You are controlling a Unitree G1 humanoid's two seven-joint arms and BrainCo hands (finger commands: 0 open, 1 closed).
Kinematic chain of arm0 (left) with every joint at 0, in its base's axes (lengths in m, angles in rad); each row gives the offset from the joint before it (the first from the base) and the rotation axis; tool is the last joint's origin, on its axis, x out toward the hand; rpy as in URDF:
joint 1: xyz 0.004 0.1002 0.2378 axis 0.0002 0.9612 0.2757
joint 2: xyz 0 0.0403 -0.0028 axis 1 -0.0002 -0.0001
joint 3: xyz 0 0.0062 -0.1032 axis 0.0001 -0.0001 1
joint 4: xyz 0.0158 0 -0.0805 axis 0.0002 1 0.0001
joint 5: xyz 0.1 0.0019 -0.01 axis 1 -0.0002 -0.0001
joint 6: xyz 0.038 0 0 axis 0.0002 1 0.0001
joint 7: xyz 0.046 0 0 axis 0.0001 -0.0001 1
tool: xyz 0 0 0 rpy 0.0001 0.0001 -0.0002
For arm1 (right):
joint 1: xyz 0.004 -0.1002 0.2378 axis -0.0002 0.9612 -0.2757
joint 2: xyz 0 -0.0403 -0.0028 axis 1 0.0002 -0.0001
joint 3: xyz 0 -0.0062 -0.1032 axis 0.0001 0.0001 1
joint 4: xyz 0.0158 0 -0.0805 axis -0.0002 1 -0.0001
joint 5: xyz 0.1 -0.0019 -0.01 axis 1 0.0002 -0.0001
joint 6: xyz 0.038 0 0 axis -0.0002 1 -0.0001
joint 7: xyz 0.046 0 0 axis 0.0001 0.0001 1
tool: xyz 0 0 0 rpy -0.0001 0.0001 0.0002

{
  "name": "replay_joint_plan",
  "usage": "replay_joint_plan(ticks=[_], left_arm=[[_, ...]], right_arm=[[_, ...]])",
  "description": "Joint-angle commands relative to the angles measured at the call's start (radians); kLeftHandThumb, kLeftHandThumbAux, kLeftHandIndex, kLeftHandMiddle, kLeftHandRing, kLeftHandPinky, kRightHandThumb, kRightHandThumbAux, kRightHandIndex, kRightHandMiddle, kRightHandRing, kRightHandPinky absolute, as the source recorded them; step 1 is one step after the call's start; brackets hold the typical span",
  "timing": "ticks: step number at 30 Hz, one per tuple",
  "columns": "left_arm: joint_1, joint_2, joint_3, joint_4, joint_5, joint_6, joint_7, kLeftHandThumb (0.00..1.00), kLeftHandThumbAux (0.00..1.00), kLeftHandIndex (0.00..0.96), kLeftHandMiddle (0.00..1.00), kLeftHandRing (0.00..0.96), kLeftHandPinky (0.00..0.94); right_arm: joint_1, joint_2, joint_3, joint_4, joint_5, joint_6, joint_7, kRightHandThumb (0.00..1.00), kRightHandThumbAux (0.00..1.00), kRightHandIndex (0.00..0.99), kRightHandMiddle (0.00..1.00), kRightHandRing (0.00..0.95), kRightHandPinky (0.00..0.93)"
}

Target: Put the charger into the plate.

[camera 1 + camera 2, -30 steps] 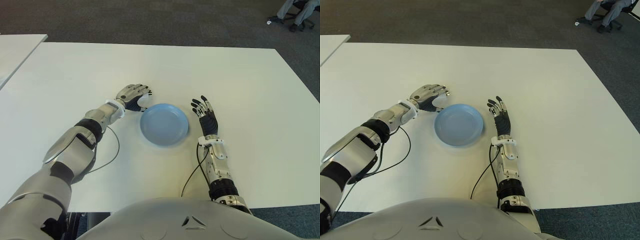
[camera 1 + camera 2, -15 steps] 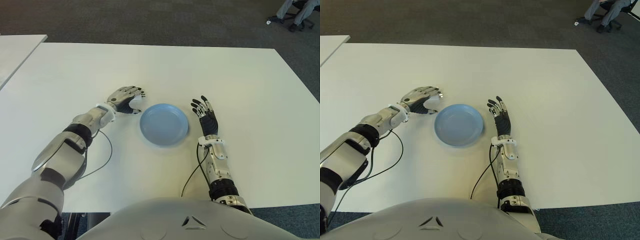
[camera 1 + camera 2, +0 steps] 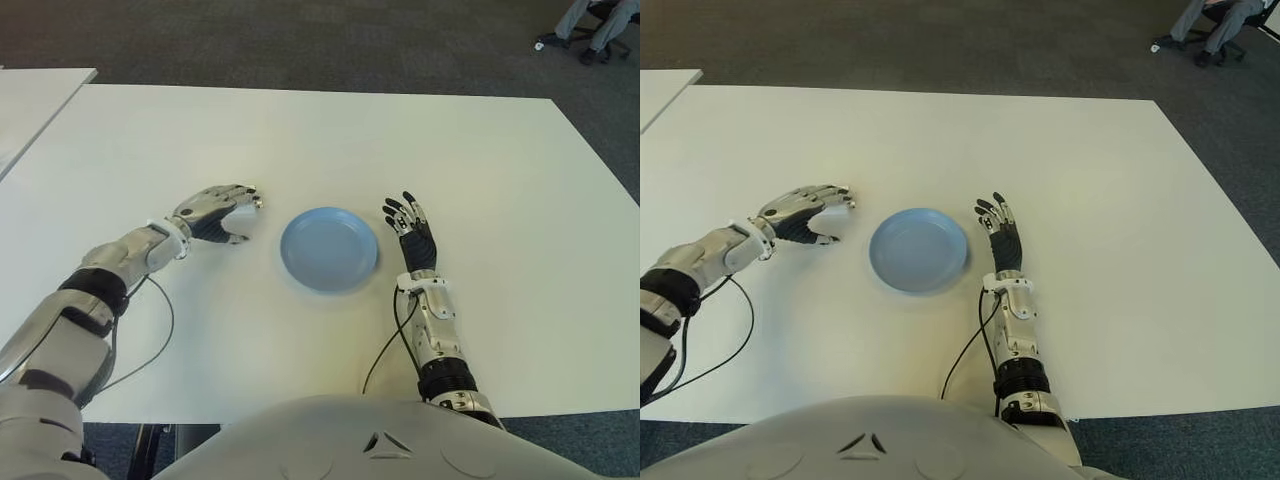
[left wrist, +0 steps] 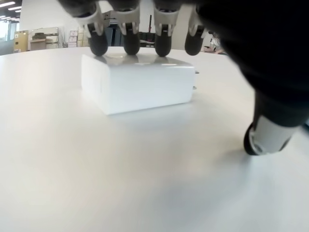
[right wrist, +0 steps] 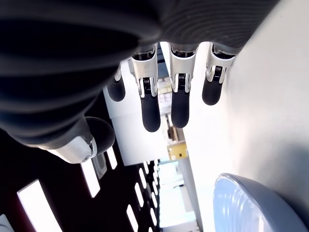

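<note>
The white charger [image 4: 140, 84] lies flat on the table, left of the round blue plate [image 3: 329, 249] and a short way from it. My left hand [image 3: 222, 210] is arched over the charger. Its four fingertips [image 4: 130, 46] rest on the charger's top face. The thumb [image 4: 270, 137] is down on the table beside the charger, apart from it. In the left eye view the charger [image 3: 243, 213] shows as a white patch under those fingers. My right hand [image 3: 408, 228] shows just right of the plate, fingers straight and spread, holding nothing.
The white table [image 3: 470, 160] stretches wide on all sides of the plate. A black cable [image 3: 150, 330] trails from my left forearm, another [image 3: 385, 345] from the right. A second table's corner [image 3: 40, 95] is at the far left. A seated person's legs [image 3: 590, 20] are far back right.
My left hand has slid to the left, away from the plate's rim, and its fingers now lie over the charger. The right hand and the plate have stayed put.
</note>
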Motion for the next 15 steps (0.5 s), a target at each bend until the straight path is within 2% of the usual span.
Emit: replay_joint_plan(ticks=[1,15], left_arm=[[0.084,0.032,-0.005,-0.049,0.006,-0.015,-0.091,0.000,0.595,0.000,0.001,0.001,0.022],[0.177,0.098,0.055,-0.191,0.012,-0.048,-0.088,0.000,0.567,0.000,0.000,0.000,0.008]], right_arm=[[0.002,0.021,-0.006,0.028,0.011,0.016,0.001,0.000,0.525,0.083,0.246,0.204,0.136],[-0.012,0.017,-0.012,0.048,0.011,0.016,-0.001,0.000,0.524,0.084,0.246,0.207,0.153]])
